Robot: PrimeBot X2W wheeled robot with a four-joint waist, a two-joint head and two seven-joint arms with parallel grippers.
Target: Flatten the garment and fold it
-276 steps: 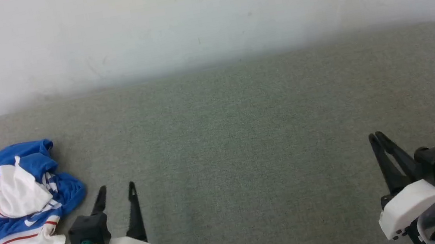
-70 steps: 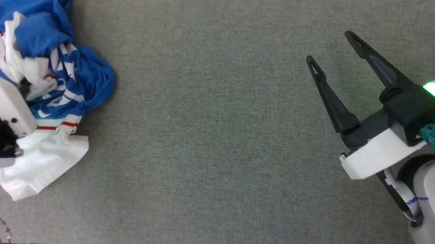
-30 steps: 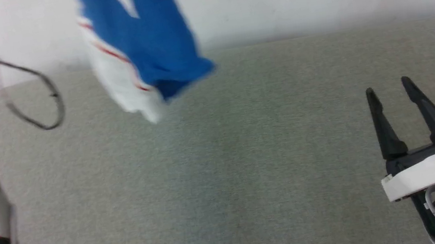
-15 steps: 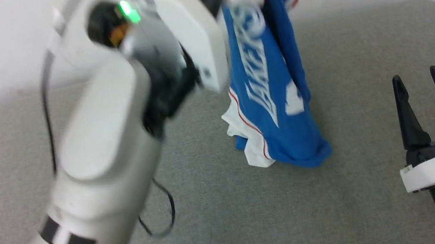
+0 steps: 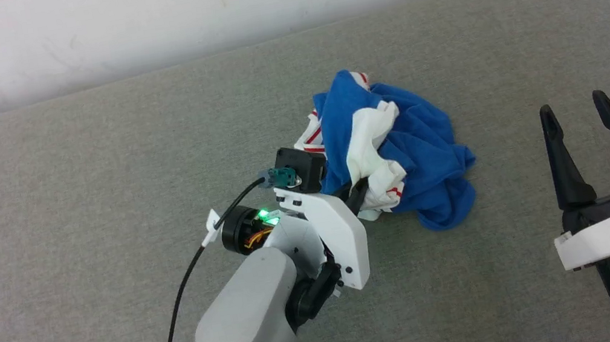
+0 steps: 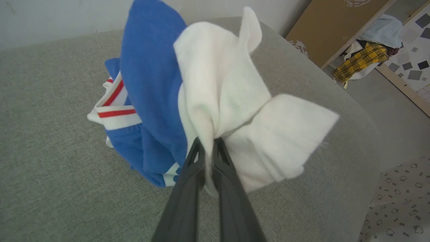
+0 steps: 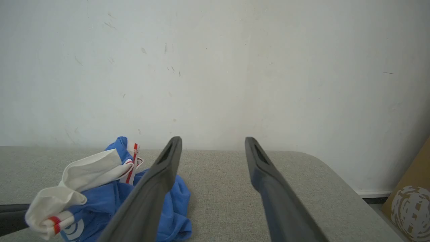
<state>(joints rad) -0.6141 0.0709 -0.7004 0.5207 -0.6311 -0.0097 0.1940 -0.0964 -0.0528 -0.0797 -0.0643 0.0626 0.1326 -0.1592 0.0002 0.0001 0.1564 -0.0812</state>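
The left gripper sits at the centre of the head view. Its two dark fingers are pressed together on a white fold of the garment. In the left wrist view these fingers rise from the bottom edge and meet at mid-frame. White cloth is pinched between their tips and bunches out above and to the right. Blue fabric stands just left of that fold, and a white band with red stripes lies at centre left.

The garment is a crumpled heap just right of centre in the head view, resting on the grey padded surface. Its blue folds spread toward the lower right, and the white sleeve crosses the middle of the heap.

A green light glows on the left wrist, and a black cable runs from it toward the bottom edge.

The right gripper is at the lower right of the head view with its fingers pointing up. They are spread wide with nothing between them, well apart from the garment. In the right wrist view the two fingers frame the surface and the pale wall. The garment lies at the lower left there, partly behind the left-hand finger.

At the upper right of the left wrist view, beyond the surface's rounded edge, a brown board leans. A yellow checked cloth lies beside it.
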